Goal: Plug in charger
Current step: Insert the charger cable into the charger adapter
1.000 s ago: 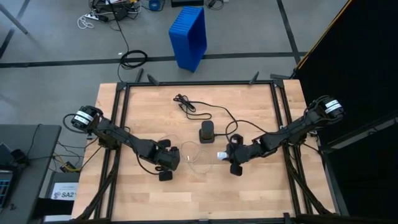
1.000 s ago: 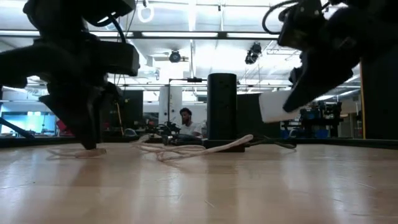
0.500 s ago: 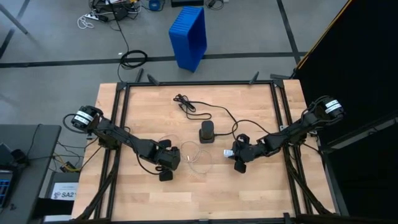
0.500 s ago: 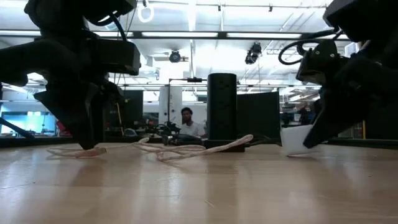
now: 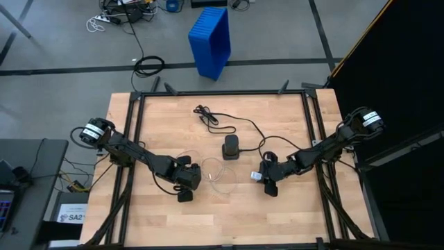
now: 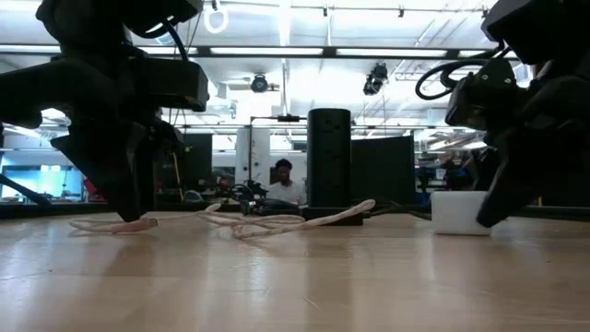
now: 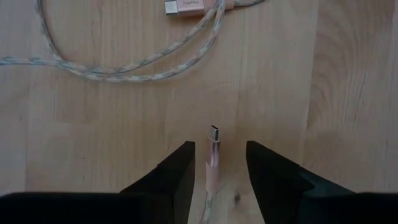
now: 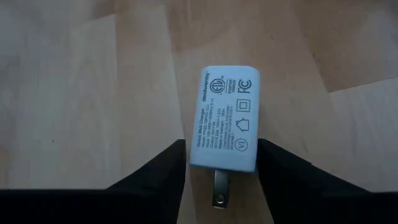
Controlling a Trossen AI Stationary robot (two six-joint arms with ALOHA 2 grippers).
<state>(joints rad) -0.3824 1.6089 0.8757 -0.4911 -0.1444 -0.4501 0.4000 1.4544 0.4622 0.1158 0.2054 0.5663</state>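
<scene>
While both arms sit low on the desk (image 5: 159, 208), nothing is gripped. Left gripper (image 7: 214, 163) is parted around the cable (image 7: 118, 62) plug end (image 7: 212, 134), fingers clear of it on both sides. Right gripper (image 8: 221, 163) is parted astride the white charger (image 8: 225, 118), which lies flat, prongs toward the wrist; no contact visible. Black power tower (image 5: 230, 147) stands between the arms, near desk centre. My take: close squarely on the charger's flat sides, stay off the prongs, lift level, then line the prongs up with a tower socket before pushing.
</scene>
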